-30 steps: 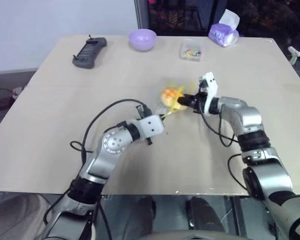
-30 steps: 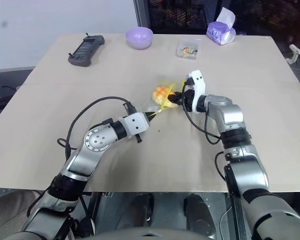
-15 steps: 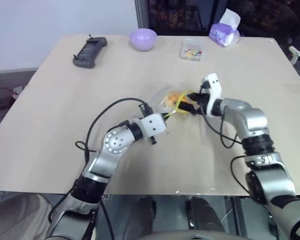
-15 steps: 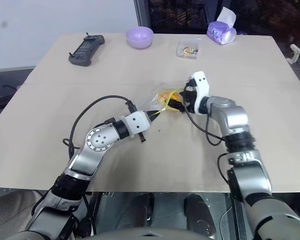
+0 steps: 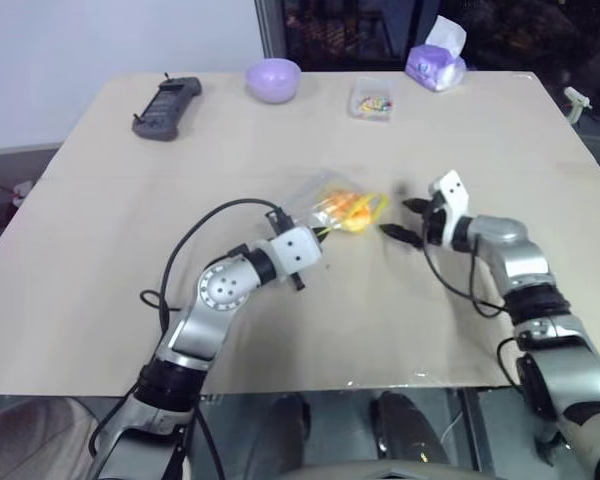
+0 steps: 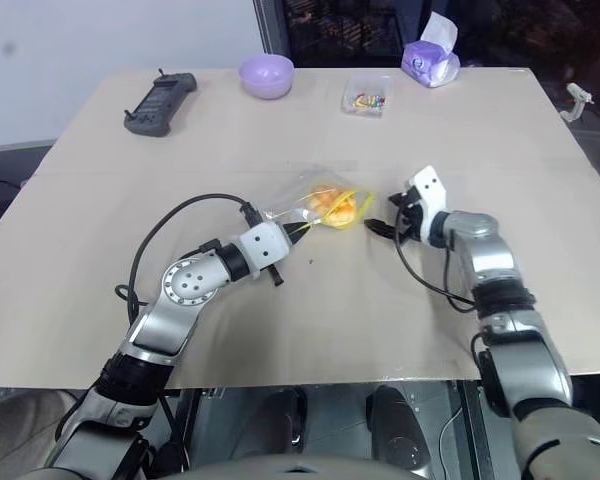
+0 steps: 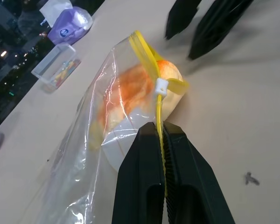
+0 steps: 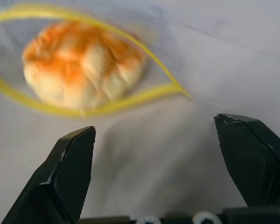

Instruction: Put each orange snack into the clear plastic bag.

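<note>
At frame centre an orange-and-cream grid-patterned bun (image 5: 342, 207) sits in a clear bag (image 5: 320, 200) with a yellow seal strip, while a lavender bowl (image 5: 272, 78) stands upper left on the beige table (image 5: 100, 250).

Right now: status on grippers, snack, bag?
Left gripper shut on clear plastic bag's yellow seal. Right gripper open, empty, beside bag mouth. Orange snack inside bag. Nothing in the way.

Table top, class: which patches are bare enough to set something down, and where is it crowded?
Free: the beige table between the black remote and the left arm, and right of the open right gripper. Crowded: the centre, around the clear plastic bag holding the orange bun, pinched by the left gripper.
</note>
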Motion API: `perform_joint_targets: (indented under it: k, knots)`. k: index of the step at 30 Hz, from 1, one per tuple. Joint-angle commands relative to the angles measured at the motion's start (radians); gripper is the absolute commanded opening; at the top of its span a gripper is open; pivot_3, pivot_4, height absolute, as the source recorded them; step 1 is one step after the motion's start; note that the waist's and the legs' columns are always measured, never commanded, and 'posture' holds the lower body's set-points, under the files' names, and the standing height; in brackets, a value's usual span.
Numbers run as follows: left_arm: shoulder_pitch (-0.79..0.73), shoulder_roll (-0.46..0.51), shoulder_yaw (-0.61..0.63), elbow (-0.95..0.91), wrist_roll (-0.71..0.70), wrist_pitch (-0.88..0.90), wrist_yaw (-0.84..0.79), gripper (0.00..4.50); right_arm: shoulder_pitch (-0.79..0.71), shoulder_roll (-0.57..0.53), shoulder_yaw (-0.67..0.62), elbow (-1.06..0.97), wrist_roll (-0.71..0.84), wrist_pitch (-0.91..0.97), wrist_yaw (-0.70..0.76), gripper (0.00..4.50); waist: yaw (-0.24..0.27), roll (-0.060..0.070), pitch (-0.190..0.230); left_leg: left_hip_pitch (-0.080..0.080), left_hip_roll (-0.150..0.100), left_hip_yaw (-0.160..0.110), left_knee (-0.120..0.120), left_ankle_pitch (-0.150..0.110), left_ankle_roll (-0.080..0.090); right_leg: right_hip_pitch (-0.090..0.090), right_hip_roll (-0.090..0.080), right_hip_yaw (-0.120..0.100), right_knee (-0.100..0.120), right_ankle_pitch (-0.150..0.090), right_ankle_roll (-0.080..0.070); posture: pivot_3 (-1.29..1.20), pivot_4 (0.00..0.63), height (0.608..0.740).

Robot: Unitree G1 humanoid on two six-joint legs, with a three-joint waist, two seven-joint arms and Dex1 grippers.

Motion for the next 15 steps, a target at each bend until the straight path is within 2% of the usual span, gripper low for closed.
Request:
perform_joint_targets:
  k: [1, 5, 12, 15]
  knots:
    - [0.011, 0.004, 0.011, -0.035, -0.008, -0.005, 0.008, 0.00, -0.057, -0.004, 0.007, 0.070, -0.059, -0.133, -0.032, 4.42, 0.006, 0.000, 0.000, 0.000, 0.000, 0.000, 0.000, 0.000, 0.000, 0.000, 0.000, 0.000, 0.000, 0.000, 0.000, 0.00, 0.150, 0.740]
    - [0.013, 0.006, 0.016, -0.036, -0.010, -0.003, 0.010, 0.00, -0.096, -0.017, 0.076, 0.189, -0.190, -0.315, -0.091, 4.42, 0.012, 0.000, 0.000, 0.000, -0.001, -0.001, 0.000, 0.000, 0.000, 0.000, 0.000, -0.001, 0.000, 0.000, 0.000, 0.00, 0.150, 0.740]
    - [0.012, 0.005, 0.018, -0.021, -0.010, -0.009, 0.016, 0.00, -0.148, -0.025, 0.097, 0.326, -0.270, -0.485, -0.128, 4.42, 0.005, 0.000, 0.000, 0.000, 0.000, 0.000, 0.000, 0.000, 0.000, 0.000, 0.000, 0.000, 0.000, 0.000, 0.000, 0.00, 0.150, 0.740]
    - [0.018, 0.006, 0.018, -0.021, -0.011, -0.010, 0.017, 0.00, -0.151, -0.058, 0.078, 0.341, -0.259, -0.512, -0.083, 4.42, 0.007, 0.000, 0.000, 0.000, 0.000, 0.000, 0.000, 0.001, -0.002, 0.000, 0.000, 0.000, 0.000, 0.000, 0.000, 0.00, 0.150, 0.740]
